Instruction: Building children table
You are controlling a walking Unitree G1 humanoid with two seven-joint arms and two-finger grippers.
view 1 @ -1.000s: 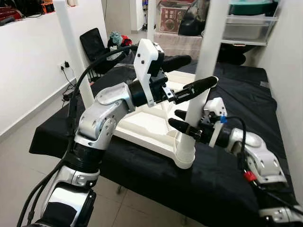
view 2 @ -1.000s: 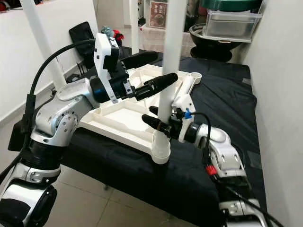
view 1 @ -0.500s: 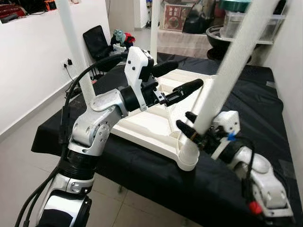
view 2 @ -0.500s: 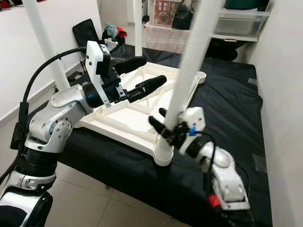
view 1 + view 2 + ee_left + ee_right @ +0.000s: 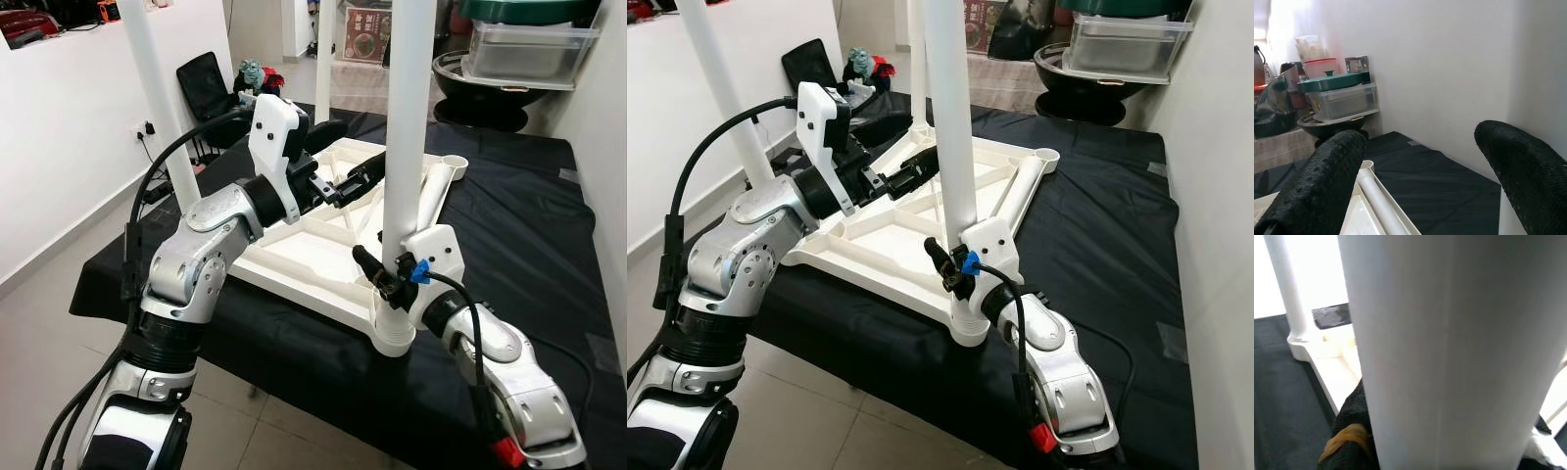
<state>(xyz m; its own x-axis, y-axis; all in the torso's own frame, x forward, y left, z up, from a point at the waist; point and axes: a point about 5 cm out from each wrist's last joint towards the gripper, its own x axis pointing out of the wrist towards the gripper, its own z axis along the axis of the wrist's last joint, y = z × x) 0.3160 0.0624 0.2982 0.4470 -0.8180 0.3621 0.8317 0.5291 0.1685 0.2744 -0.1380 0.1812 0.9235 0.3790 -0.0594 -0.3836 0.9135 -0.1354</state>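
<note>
Right end effector (image 5: 384, 277) clamped the stiff, light-looking, smooth table leg (image 5: 407, 127) low, near its socket; left end effector (image 5: 343, 166) stood open, empty.

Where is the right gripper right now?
In the left eye view, the right gripper is closed around the base of the near white leg, just above the tabletop's corner socket.

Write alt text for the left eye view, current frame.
The right gripper clamps a white table leg standing upright in the near corner socket of an upturned white tabletop on a black-covered table. The left gripper hovers open above the tabletop, beside the leg. Two more legs already stand in other corners.
</note>
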